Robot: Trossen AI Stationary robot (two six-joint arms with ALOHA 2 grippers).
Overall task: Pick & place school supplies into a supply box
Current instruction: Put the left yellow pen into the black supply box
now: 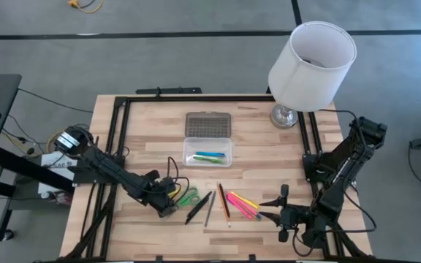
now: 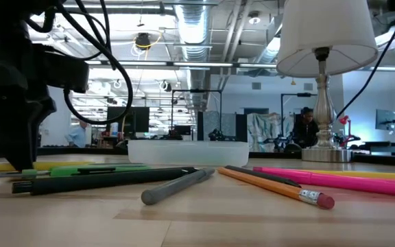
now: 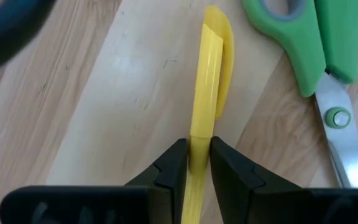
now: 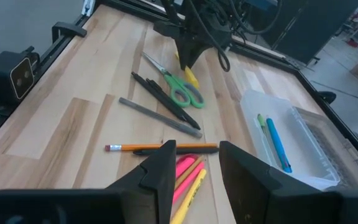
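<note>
Yellow highlighter [image 3: 211, 74] was pinched by the left gripper [image 3: 197, 163]; its lower end was hidden. Scissors [image 3: 319, 56] were cut off. The right gripper [image 4: 194, 163] was held open.

We see a yellow highlighter [image 3: 207, 93] between the black fingers of the left hand [image 3: 197, 163], beside green-handled scissors [image 3: 316, 56] (blades silver). On the pale wood table [image 1: 145, 128] lie pink pens [image 4: 185, 171], an orange pencil [image 4: 160, 148] and a grey pen [image 4: 157, 116]. The lamp [image 1: 311, 57] is white.
</note>
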